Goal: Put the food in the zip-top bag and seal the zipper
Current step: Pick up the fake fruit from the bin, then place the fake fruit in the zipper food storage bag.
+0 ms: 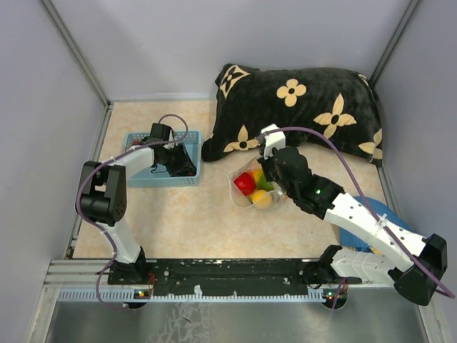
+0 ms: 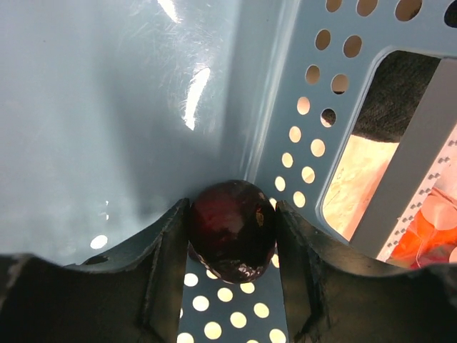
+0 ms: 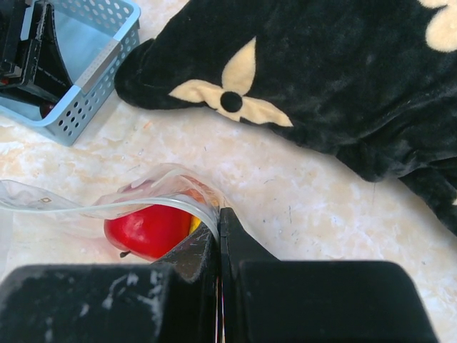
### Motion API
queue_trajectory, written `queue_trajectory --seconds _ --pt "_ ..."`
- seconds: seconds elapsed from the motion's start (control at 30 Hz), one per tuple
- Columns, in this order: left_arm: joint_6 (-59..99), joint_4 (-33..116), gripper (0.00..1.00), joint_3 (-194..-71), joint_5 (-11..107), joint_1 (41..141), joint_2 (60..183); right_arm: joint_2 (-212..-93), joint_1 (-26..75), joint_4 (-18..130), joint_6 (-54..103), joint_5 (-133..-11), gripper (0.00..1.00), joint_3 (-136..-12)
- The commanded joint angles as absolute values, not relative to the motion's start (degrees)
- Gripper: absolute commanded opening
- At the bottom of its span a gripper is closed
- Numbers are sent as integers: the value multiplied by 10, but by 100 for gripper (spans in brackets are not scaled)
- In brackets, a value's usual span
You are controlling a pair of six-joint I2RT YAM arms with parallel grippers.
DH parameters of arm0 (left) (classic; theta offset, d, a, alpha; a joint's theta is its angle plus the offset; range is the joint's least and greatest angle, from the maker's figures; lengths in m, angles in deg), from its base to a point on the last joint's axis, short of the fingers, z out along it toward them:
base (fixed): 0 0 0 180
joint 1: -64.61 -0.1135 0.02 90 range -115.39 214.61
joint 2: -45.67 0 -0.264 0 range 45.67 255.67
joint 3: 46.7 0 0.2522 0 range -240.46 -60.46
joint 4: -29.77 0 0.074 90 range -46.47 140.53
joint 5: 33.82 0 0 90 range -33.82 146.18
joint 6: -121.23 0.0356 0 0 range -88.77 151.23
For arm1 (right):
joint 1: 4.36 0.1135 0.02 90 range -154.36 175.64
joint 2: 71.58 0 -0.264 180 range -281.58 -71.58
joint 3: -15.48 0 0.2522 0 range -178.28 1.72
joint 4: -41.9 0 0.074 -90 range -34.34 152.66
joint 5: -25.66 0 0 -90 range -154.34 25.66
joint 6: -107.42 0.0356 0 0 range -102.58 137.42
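from above, the left gripper (image 1: 175, 161) is down inside the light blue basket (image 1: 143, 179) at the far left of the table (image 1: 186, 214), while the right gripper (image 1: 267, 176) sits at the far right edge of the zip-top bag (image 1: 241, 201). the bag lies mid-table, just in front of the black flowered pillow (image 1: 300, 107), with red, yellow, green and orange food (image 1: 253, 187) already bunched in it. the left wrist view shows the two fingers closed against either side of a dark brown piece (image 2: 232, 229), tucked into the corner where the basket floor meets the perforated wall. it is a stubby oval, its long axis roughly in line with the fingers. so the step in hand looks like fetching one of the pieces still in the basket. next it needs lifting clear of the basket wall and carrying across to the bag. the right wrist view shows that gripper's jaws pressed flat together on the bag's mouth edge, holding it up above a red piece (image 3: 146, 229). the zipper strip (image 3: 107, 207) runs leftward from the pinch, its two lips bowed apart, so the mouth is open and seems to face roughly the basket side. sealing is not yet begun, and the drop will need aiming into that narrow gap.
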State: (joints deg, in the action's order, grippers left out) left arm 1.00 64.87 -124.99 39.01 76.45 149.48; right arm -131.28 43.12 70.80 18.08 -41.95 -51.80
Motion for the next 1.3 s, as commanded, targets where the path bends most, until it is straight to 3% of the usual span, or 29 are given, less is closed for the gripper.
queue_trajectory --seconds 0.0,0.53,1.0,1.27 --pt "5 644 43 -1229 402 763 1449 -1307 430 663 189 -423 0 -527" --pt "5 655 37 -1185 438 770 1247 -1311 430 671 203 -437 0 -544" --pt "-7 576 37 -1155 469 955 1043 -1330 430 668 221 -466 0 -561" --pt "-14 521 36 -1158 465 1045 1012 -1328 430 673 226 -477 0 -568"
